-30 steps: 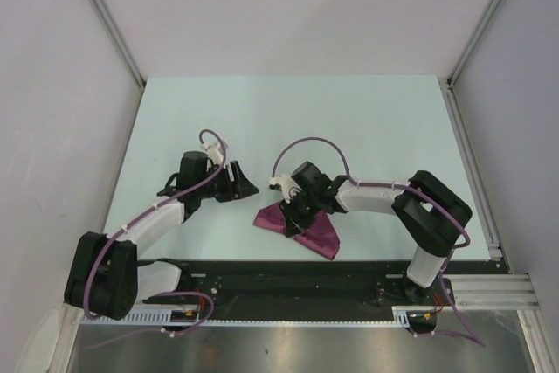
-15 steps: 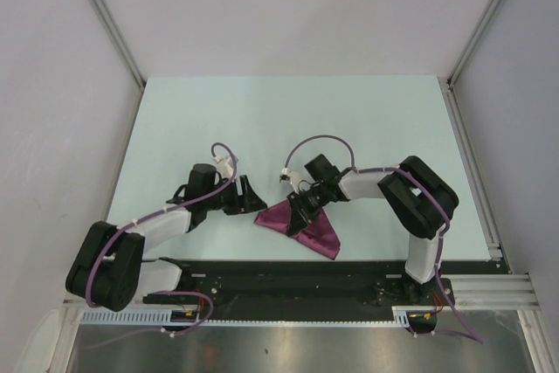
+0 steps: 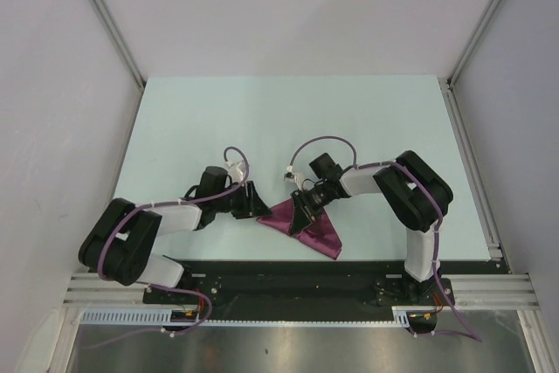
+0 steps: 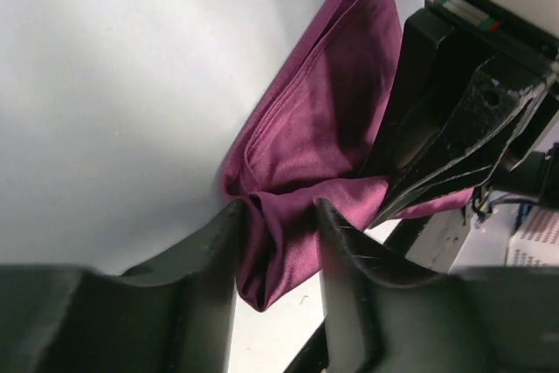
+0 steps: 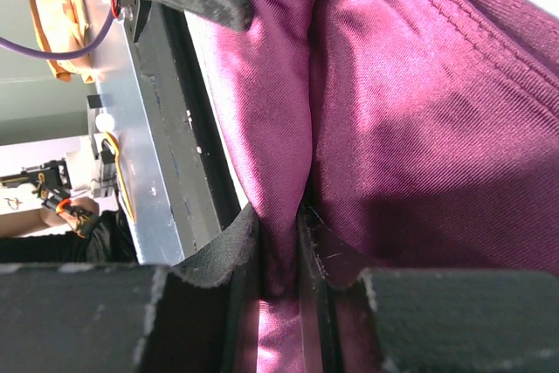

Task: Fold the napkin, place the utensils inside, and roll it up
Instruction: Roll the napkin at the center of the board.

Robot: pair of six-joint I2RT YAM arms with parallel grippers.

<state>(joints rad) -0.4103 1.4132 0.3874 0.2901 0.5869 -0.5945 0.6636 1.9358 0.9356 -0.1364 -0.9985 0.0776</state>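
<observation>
The maroon napkin (image 3: 319, 235) lies folded and bunched on the table near the front edge, between my two grippers. My left gripper (image 3: 256, 205) is at its left corner. In the left wrist view its jaws (image 4: 278, 216) are closing around a bunched fold of the napkin (image 4: 323, 120). My right gripper (image 3: 306, 209) is over the napkin's middle. In the right wrist view it (image 5: 278, 224) is shut tight on a raised ridge of the napkin (image 5: 419, 111). The two grippers are close together. The utensil is not in view in any frame.
The pale green table (image 3: 288, 120) stretches away behind the grippers. The black base rail (image 3: 288, 272) runs just in front of the napkin. Grey walls with metal posts (image 3: 105, 24) close in the left and right sides.
My left arm has swung right and toward the napkin until its jaws reached the left corner. My right gripper has stayed on the napkin and held it in place.
</observation>
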